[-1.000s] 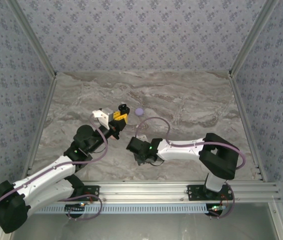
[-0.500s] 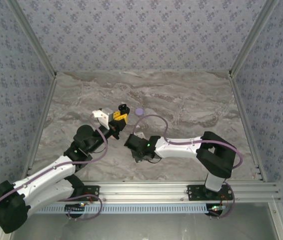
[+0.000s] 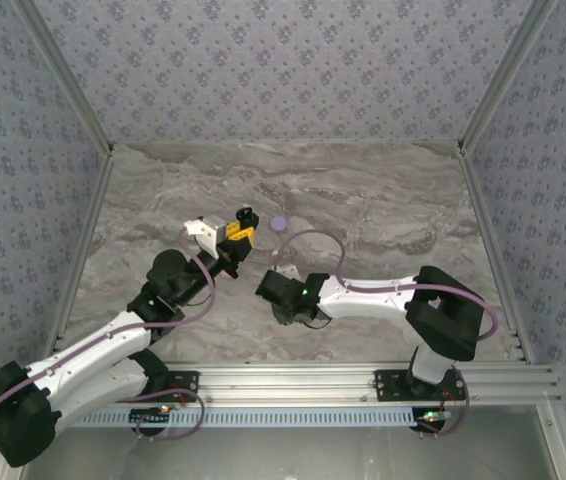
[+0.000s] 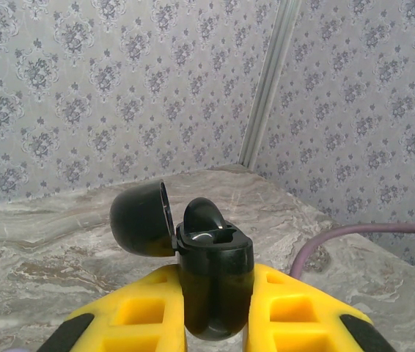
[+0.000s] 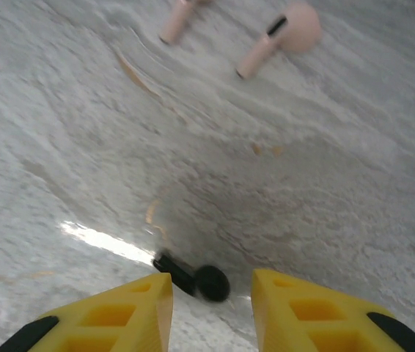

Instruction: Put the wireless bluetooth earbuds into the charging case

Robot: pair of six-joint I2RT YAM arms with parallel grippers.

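Observation:
My left gripper (image 4: 215, 326) is shut on the black charging case (image 4: 215, 286), held upright with its lid (image 4: 140, 218) flipped open to the left. One black earbud (image 4: 204, 216) sits in the case with its head sticking up. From above, the case (image 3: 247, 215) is held above the table, ahead of the left gripper (image 3: 236, 237). My right gripper (image 5: 211, 287) is open and points down at the table. A second black earbud (image 5: 209, 282) lies flat between its yellow fingertips (image 5: 149, 301), touching neither. Two pinkish earbuds (image 5: 288, 33) lie further off.
A small lilac disc (image 3: 279, 224) lies on the marble table (image 3: 393, 200) just right of the held case. The right wrist (image 3: 285, 295) hangs low, close to the left gripper. Patterned walls close in the back and both sides.
The right wrist shifted slightly left, then back right, and its jaws have parted around the black earbud. The left arm and the case stayed still.

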